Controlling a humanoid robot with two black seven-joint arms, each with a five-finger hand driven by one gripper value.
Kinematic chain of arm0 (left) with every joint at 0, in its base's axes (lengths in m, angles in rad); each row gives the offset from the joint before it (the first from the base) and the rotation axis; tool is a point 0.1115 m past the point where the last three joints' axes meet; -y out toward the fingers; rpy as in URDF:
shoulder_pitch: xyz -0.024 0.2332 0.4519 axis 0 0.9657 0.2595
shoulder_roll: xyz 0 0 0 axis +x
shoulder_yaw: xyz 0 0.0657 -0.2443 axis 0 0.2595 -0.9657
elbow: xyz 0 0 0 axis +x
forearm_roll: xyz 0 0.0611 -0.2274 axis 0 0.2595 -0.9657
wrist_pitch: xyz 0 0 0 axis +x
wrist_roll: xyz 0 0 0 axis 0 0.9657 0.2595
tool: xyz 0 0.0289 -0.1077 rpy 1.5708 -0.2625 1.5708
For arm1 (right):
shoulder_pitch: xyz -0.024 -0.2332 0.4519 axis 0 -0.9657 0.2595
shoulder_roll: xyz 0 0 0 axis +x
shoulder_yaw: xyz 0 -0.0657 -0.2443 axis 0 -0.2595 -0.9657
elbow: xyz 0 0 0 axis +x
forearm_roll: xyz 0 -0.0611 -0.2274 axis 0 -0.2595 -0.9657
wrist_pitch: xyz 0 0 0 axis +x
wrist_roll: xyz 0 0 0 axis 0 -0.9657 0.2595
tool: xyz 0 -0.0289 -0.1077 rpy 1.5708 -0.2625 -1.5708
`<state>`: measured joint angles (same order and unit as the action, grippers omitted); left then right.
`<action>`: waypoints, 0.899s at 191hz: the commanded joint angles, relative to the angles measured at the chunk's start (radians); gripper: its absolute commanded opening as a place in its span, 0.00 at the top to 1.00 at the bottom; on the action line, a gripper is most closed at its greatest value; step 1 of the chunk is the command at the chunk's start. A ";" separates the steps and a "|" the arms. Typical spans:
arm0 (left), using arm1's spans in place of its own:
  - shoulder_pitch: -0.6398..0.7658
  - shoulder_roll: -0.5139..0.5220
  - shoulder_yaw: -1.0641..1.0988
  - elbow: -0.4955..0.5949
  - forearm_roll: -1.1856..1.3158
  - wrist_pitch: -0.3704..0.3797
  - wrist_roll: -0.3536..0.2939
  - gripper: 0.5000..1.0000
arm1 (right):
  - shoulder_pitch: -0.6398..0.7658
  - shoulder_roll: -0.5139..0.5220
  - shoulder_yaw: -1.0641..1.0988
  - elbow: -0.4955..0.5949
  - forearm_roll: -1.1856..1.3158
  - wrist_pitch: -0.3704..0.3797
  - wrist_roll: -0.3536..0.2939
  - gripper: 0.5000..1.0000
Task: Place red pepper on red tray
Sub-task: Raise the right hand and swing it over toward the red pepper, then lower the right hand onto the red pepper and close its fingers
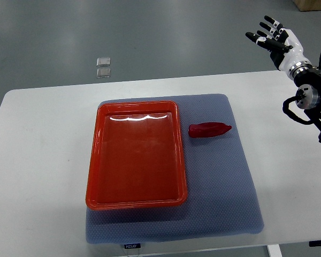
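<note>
One red pepper (209,129) beside one red tray (136,199), mid-surface; right robot hand (273,36) empty, fingers spread, far-right corner.

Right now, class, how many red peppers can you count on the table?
1: the red pepper lies on the blue mat, just right of the red tray. None appears hidden.

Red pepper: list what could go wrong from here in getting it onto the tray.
1. The red pepper is rounded and tapers to a point, so it may roll or slip as fingers close on it.
2. It lies close beside the red tray, so reaching fingers might nudge the rim and shift the tray on the blue mat.
3. The right hand is open and far off, beyond the table's corner, so a long reach may land off target.
</note>
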<state>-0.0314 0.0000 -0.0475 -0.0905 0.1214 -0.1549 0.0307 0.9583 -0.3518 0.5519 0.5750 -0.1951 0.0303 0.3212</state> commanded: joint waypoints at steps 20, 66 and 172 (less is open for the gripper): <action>-0.001 0.000 0.000 0.000 0.000 0.000 0.000 0.00 | 0.040 -0.062 -0.116 0.108 -0.221 0.008 0.003 0.18; 0.001 0.000 0.000 0.000 0.000 0.000 0.000 0.00 | 0.139 -0.131 -0.325 0.232 -0.452 0.003 -0.002 0.18; -0.001 0.000 0.000 0.000 0.000 0.000 0.000 0.00 | 0.353 -0.142 -0.753 0.350 -0.919 0.114 -0.086 0.18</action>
<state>-0.0314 0.0000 -0.0475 -0.0905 0.1213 -0.1549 0.0307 1.3105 -0.5081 -0.1753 0.9214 -1.0550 0.1440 0.2704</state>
